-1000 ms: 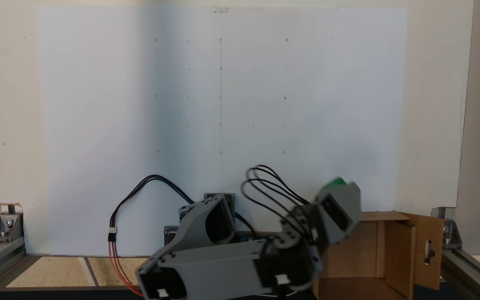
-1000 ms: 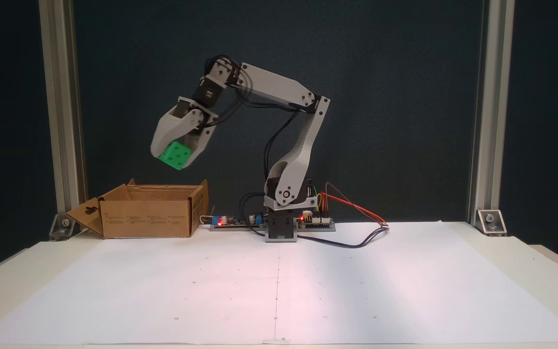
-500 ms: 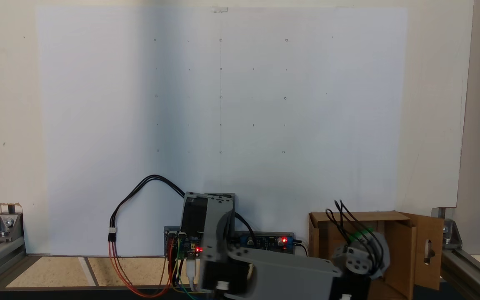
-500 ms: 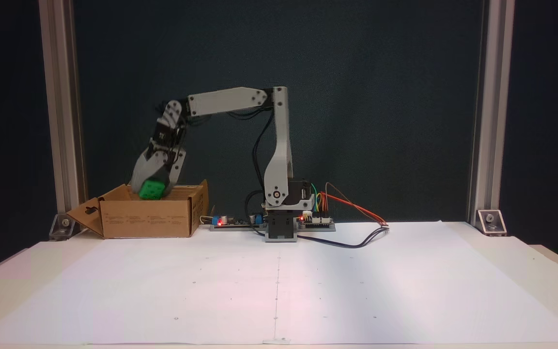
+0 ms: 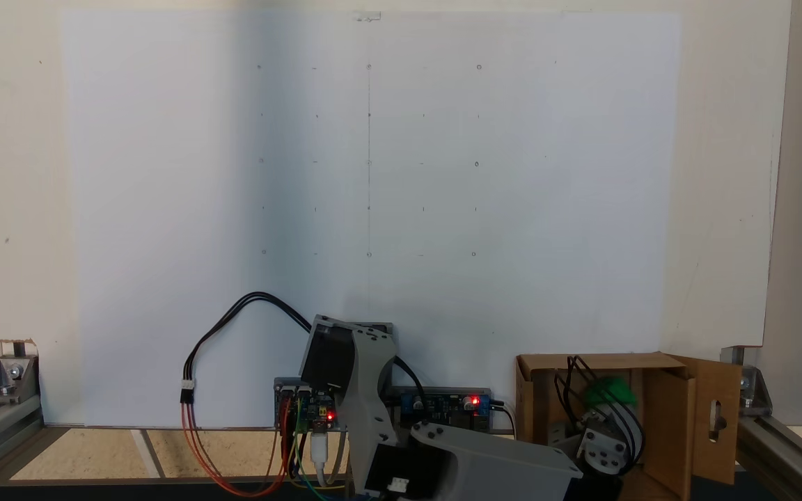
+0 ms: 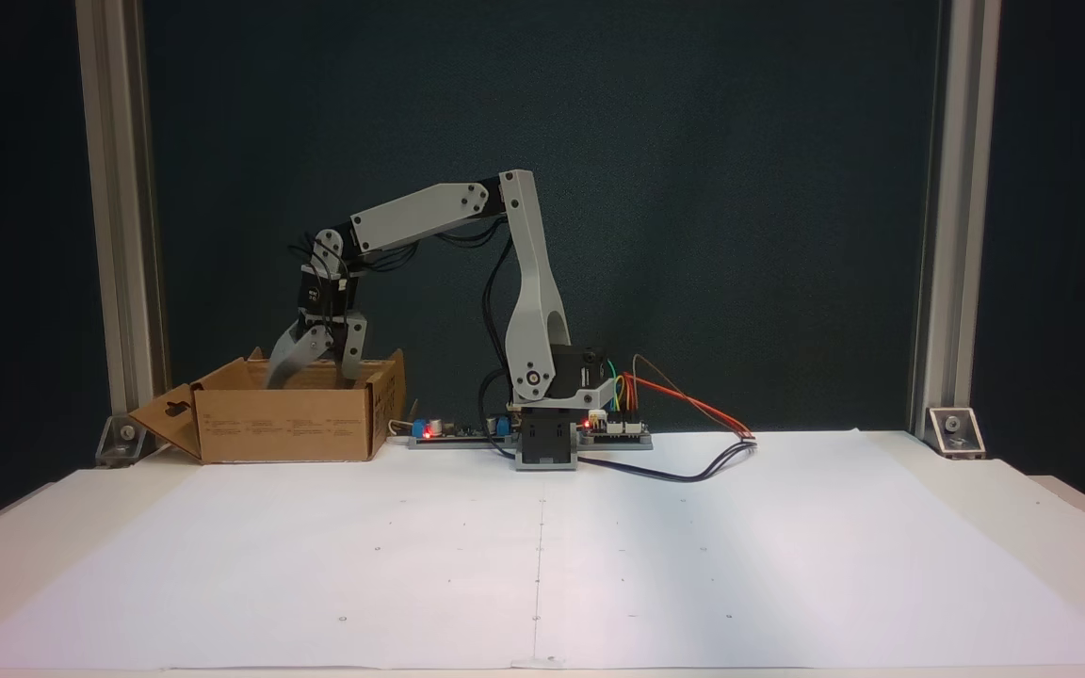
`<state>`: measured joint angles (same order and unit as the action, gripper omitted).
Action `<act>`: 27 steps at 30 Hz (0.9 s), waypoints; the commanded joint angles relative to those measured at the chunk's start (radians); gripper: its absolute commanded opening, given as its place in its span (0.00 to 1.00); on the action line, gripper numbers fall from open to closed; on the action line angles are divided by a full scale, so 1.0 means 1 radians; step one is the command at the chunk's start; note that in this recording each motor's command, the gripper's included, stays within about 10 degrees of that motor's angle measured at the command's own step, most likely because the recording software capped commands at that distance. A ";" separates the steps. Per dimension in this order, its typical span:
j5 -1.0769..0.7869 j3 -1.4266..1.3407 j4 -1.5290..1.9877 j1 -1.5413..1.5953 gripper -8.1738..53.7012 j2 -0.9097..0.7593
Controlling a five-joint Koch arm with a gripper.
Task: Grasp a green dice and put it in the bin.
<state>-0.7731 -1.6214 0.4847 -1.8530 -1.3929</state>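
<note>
Green dice (image 5: pixel 608 392) down inside the bin (image 5: pixel 665 417), seen from above as a blurred green patch just past the wrist, low enough that a release would keep it in the bin. Gripper (image 6: pixel 312 375) sunk past the bin's rim in the front view, tips lost behind the cardboard wall; jaws splay apart above the rim, but whether pinching the dice or already parted from it cannot be told. Pips unreadable through the blur. Dice fully screened by the bin's front wall (image 6: pixel 288 424) from the front. Slotted flap (image 5: pixel 716 417) folded outward, away from the opening, leaving the drop clear. Arm's lower links cut off by the frame edge beside the bin in the view from above.
</note>
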 commanded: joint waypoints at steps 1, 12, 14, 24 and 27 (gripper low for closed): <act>0.135 0.067 -0.052 0.014 0.69 -0.092; 0.607 0.155 -0.055 0.492 0.83 -0.416; 0.710 0.137 -0.055 0.643 0.84 -0.483; 0.810 -0.083 -0.060 1.308 0.84 -0.738; 0.811 -0.169 -0.061 1.508 0.84 -0.795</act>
<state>-0.0077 -1.8055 0.4495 -0.4218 -2.1491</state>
